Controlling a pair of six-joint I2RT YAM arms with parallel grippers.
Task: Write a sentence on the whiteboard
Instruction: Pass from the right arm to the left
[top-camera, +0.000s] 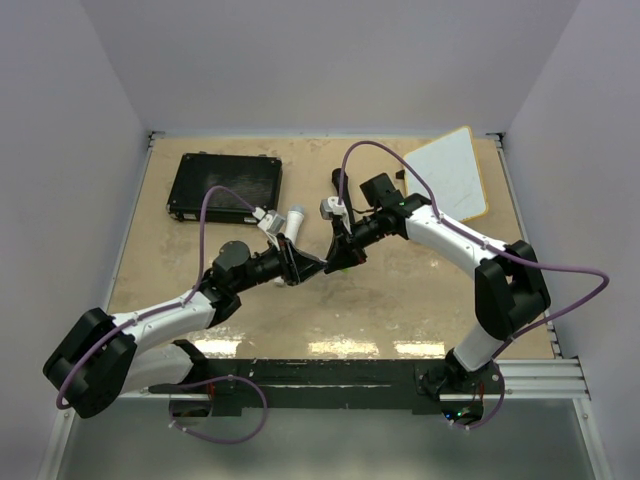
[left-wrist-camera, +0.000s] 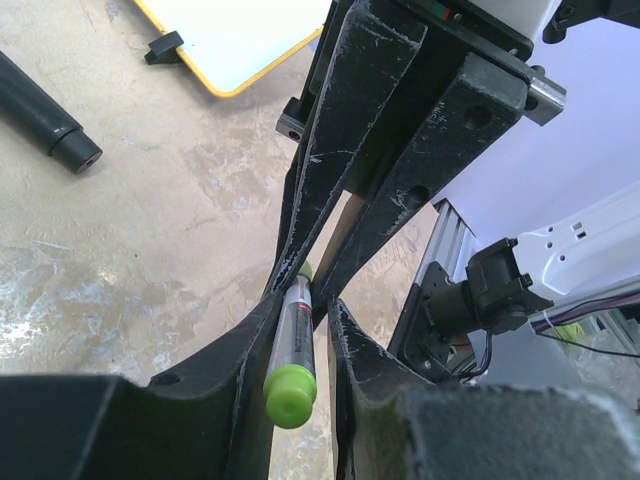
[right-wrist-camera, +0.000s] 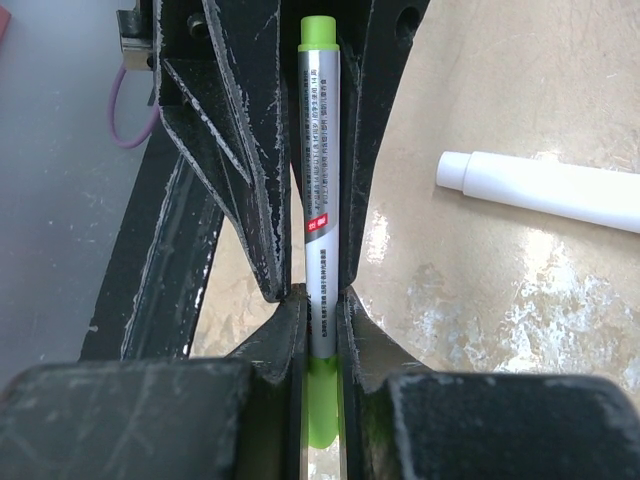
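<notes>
Between the two fingers of the right end effector (right-wrist-camera: 320, 300) a green-capped marker (right-wrist-camera: 322, 180) sits clamped, over the table (top-camera: 400, 290). From the opposite side the left end effector (left-wrist-camera: 305, 302) has its fingers close on either flank of the same marker, though whether they press it cannot be told. Beyond the right end effector, toward the far right corner, lies the whiteboard (top-camera: 450, 172), well apart from both.

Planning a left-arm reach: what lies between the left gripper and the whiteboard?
In the top view, the right arm: its black fingers face the left gripper, its wrist and white forearm fill the stretch up to the yellow-rimmed white whiteboard.
</notes>
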